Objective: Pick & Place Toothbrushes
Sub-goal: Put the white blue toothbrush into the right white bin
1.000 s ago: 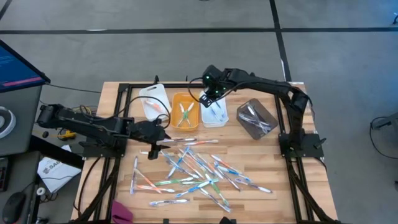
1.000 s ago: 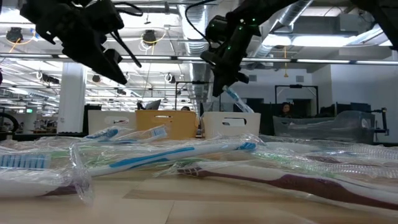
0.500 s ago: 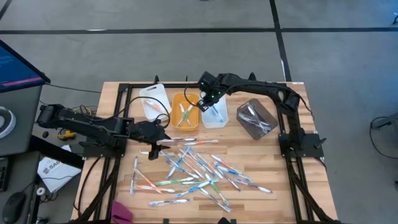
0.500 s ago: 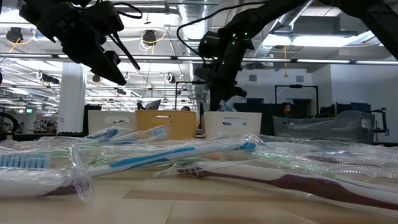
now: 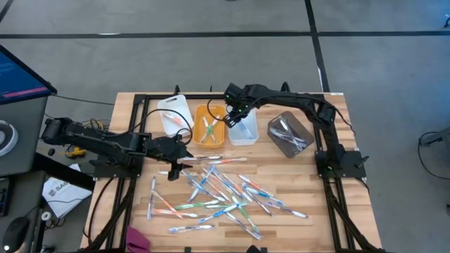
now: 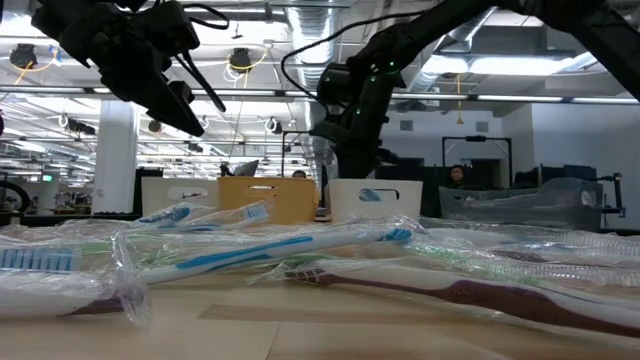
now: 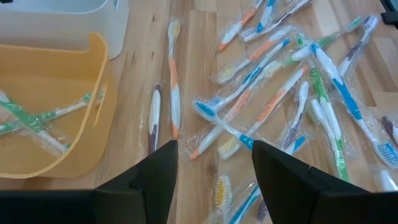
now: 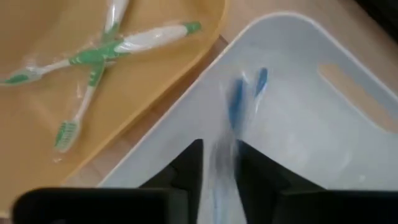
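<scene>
**Blue brush over the white bin**

The right gripper (image 5: 237,112) hangs right over the white bin (image 5: 244,131), its fingers parted only a sliver. A blue-and-white toothbrush (image 8: 235,102) in a clear wrapper shows between them, blurred, and I cannot tell whether they grip it or it is loose. Just beside the gripper sits the orange bin (image 5: 209,125), with two green-and-white brushes (image 8: 99,56) lying crossed inside. The left gripper (image 5: 177,151) hovers with its fingers half open and nothing between them. Directly below and beyond it, the pile of toothbrushes (image 5: 225,191) sprawls across the wooden table (image 5: 302,183): thin wrapped sticks, mostly blue and white, some orange, some green, lying crisscross.
</scene>
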Available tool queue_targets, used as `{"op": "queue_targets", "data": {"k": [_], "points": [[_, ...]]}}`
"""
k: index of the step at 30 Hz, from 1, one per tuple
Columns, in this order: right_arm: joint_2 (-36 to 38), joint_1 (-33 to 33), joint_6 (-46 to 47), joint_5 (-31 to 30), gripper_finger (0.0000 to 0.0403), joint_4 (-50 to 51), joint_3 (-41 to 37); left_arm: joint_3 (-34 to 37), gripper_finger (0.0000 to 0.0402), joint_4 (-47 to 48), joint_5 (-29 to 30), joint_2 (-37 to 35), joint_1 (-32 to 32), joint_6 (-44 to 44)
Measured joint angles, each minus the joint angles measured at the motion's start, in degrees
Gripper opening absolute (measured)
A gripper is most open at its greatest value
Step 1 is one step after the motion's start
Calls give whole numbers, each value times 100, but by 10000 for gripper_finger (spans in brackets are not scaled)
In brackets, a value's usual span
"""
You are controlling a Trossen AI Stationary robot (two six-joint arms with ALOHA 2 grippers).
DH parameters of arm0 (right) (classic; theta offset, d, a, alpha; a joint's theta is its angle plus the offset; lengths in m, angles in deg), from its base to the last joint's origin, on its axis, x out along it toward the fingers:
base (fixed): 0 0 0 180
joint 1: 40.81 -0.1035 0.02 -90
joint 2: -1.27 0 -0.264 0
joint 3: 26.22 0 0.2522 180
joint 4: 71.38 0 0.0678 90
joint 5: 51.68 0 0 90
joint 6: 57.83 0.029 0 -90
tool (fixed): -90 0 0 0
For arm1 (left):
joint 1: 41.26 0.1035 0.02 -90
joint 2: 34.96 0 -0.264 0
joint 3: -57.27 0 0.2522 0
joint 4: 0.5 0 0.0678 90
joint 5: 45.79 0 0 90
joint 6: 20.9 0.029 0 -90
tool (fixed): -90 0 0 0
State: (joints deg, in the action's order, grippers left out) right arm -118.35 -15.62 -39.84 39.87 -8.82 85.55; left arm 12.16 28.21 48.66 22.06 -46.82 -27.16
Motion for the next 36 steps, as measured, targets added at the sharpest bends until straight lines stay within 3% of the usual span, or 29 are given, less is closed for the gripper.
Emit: {"op": "queue_targets", "data": {"k": [9,13,24,33,36], "points": [[-1,-85,-198,-3,219,56,-4,0,199,-15,-9,0,0,146],[65,-67,-205,-4,259,367,220,0,199,-47,-9,0,0,146],[82,-355,8,-6,270,2293,1770,2,199,-39,-2,0,0,133],[86,-1301,378,-449,270,4111,2440,2,199,-15,2,0,0,130],[91,-1734,503,-610,270,4116,2453,2,199,-14,2,0,0,130]]}}
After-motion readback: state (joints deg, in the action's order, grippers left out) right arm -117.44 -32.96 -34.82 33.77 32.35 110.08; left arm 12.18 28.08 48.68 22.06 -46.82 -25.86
